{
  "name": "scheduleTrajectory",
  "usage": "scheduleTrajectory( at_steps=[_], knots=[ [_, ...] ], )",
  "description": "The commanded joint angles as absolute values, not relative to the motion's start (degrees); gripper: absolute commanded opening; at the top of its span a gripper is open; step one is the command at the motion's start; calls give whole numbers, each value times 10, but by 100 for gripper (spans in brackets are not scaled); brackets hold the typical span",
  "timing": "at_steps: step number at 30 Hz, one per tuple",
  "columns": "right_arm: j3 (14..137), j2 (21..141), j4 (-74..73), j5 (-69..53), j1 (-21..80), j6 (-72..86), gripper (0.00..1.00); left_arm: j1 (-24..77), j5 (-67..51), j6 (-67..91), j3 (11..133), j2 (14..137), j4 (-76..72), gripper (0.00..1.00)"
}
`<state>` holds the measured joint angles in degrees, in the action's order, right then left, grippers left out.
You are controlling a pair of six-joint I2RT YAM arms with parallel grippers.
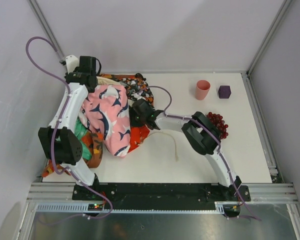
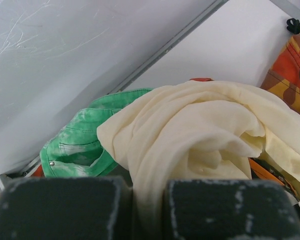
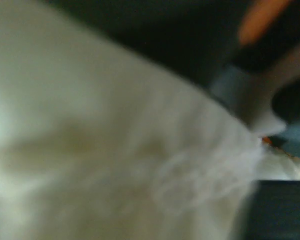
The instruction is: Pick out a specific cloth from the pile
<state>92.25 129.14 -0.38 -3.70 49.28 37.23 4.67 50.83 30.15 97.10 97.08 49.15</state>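
Note:
The pile (image 1: 107, 117) lies at the table's left: pink cloth with navy fish (image 1: 110, 115), green (image 2: 75, 145), cream (image 2: 200, 130) and black patterned pieces. The plain red-orange cloth (image 1: 136, 136) peeks out at the pile's near right edge, beneath the pink one. My left gripper (image 2: 149, 210) is shut on a fold of the cream cloth; from above it (image 1: 89, 80) sits at the pile's far left corner. My right gripper (image 1: 139, 119) is pushed into the pile's right side just above the red-orange cloth, fingertips hidden. Blurred whitish fabric fills the right wrist view.
A pink cup (image 1: 202, 90) and a purple block (image 1: 224, 91) stand at the back right. A bunch of red grapes (image 1: 218, 124) lies behind the right arm's elbow. A cream cord (image 1: 173, 142) trails on the table. Frame rails and walls close in the left and back.

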Motion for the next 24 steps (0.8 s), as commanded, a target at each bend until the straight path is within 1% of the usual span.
scheduleTrajectory(
  at_steps=[1,2,4,7,11,18,24],
  knots=[
    [933,1286,-126,16,522,377,8,37,538,322,978,960,465,1],
    [917,1252,-120,38,526,368,4,36,540,324,975,960,465,1],
    [866,1179,-103,89,532,338,1,35,541,330,966,960,464,1],
    [802,1067,-97,140,538,294,0,33,528,352,935,958,465,1],
    [763,927,-143,178,542,246,0,31,513,393,871,961,464,1],
    [751,716,-196,219,547,166,0,29,506,420,796,1009,465,1],
    [753,573,-135,217,530,85,0,25,518,431,759,1031,465,1]
  ],
)
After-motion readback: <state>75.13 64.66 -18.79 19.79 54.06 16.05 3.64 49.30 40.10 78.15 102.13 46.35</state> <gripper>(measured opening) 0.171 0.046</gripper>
